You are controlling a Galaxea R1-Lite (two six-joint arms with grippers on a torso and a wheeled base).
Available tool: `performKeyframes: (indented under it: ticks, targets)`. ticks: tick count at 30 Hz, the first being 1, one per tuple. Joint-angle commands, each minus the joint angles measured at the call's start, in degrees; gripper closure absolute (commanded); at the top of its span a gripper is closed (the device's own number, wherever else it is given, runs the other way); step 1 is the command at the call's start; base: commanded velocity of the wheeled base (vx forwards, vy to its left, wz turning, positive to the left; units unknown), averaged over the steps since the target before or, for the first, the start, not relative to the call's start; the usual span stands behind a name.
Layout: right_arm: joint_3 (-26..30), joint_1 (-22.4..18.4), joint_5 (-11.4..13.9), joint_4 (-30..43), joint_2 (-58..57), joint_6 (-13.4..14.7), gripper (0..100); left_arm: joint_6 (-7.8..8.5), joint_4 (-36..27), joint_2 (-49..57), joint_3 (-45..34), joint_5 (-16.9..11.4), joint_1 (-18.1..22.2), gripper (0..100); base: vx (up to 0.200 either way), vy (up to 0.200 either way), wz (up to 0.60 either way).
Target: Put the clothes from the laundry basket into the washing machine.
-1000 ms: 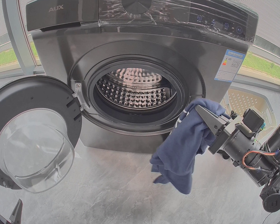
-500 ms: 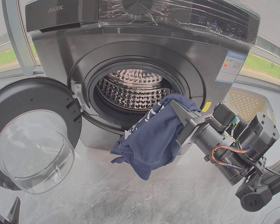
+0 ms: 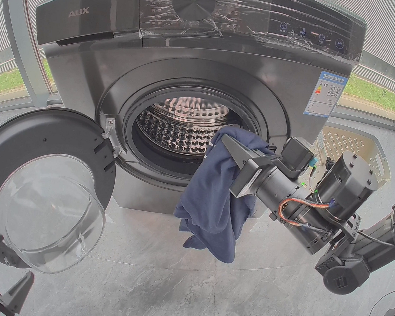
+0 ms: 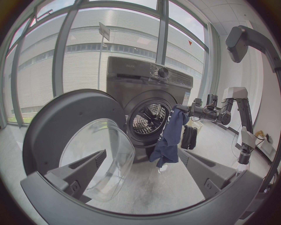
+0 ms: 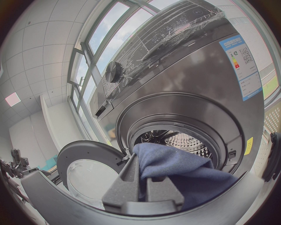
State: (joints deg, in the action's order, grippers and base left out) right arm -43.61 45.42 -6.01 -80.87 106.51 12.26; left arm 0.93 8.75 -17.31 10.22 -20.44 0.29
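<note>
The grey washing machine [image 3: 91,68] stands with its round door [image 3: 46,145] swung wide to the left and its steel drum [image 3: 186,128] showing. My right gripper [image 3: 227,145] is shut on a dark blue garment [image 3: 217,198], just in front of the right side of the drum mouth. The cloth hangs from the fingers down toward the floor, outside the drum. In the right wrist view the garment [image 5: 181,170] bunches over the gripper [image 5: 143,181]. The beige laundry basket [image 3: 355,149] sits right of the machine. My left gripper [image 3: 1,268] stays low by the door, open and holding nothing.
A dark piece of clothing [image 4: 189,137] hangs over the basket [image 4: 196,124] edge. The open door [image 4: 73,126] takes up the space left of the machine. Bare grey tiled floor [image 3: 154,269] lies in front. Windows stand behind the machine.
My right gripper has carried the blue garment leftward from beside the basket to the drum mouth, the cloth swinging under it. The left gripper has risen slightly at the lower left.
</note>
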Motion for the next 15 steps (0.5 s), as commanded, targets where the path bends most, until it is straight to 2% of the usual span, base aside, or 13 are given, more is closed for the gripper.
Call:
performKeyframes:
  ticks: [1, 7, 15]
  targets:
    - [-4.73, 0.28, 0.91, 0.28, 2.56, 1.27, 100, 3.64, 10.32, -23.65, 0.42, -5.31, -4.07, 0, 0.0, 0.0, 0.0]
    - [-6.4, 0.46, 0.82, 1.24, 2.48, 1.27, 100, 3.03, 15.42, -35.25, 0.95, -5.31, -14.27, 0, 0.0, 0.0, 0.0]
    - [-6.32, 0.54, 0.82, 1.16, 2.48, 1.27, 100, 2.94, 25.0, -50.8, 4.29, -5.13, -19.19, 0, 0.0, 0.0, 0.0]
